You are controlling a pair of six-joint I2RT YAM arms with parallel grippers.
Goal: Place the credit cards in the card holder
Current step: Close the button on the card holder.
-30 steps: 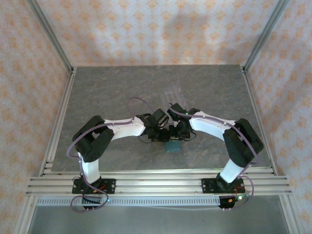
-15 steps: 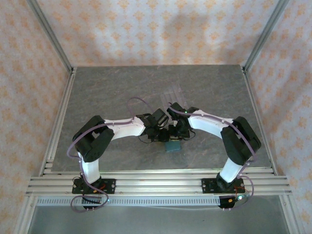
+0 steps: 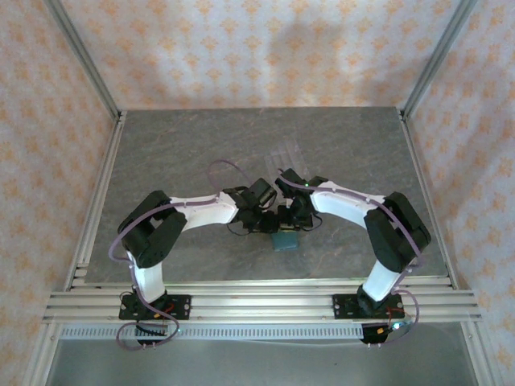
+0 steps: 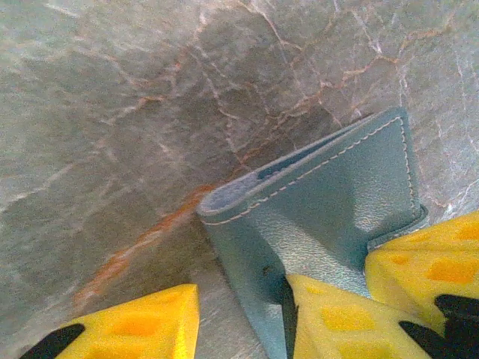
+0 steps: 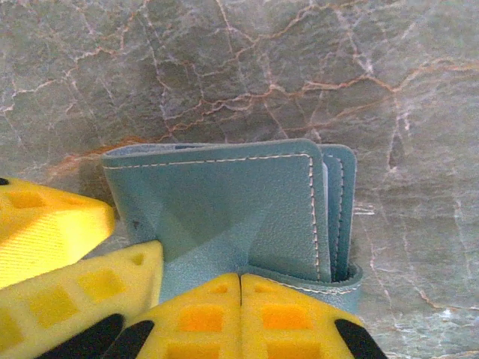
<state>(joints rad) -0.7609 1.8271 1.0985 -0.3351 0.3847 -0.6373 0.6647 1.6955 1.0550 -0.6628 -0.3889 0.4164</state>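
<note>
— Grey veined stone is covering the desk point(image 3: 177, 161), and patterned paper is walling it in. Where is the wallet sitting?

— The wallet point(image 3: 284, 240) is lying flat on the near side of the clear rack point(image 3: 286, 151), well apart from it. It is folded over, and its layers are gaping slightly along one edge.

— How is it going to handle?

— I'm judging it light, soft and floppy, with a grainy skin that is offering decent grip. It is likely to slide on the stone unless something is pinning it. I'm favouring a pinch on the loose edge of the top flap while the other side is holding the body down.

— And the tools?

— The left tool point(image 4: 239, 288) is standing with its jaws apart, one finger resting on the cover and the other hanging over bare stone. The right tool point(image 5: 239, 288) is pressing its jaws together at the wallet's edge. Whether it is pinching leather I cannot tell.

— The arms?

— The left arm point(image 3: 193, 213) and right arm point(image 3: 354, 205) are reaching inward with elbows out wide. Their wrists are tipping down and meeting on that near side of the rack, over the wallet.
</note>
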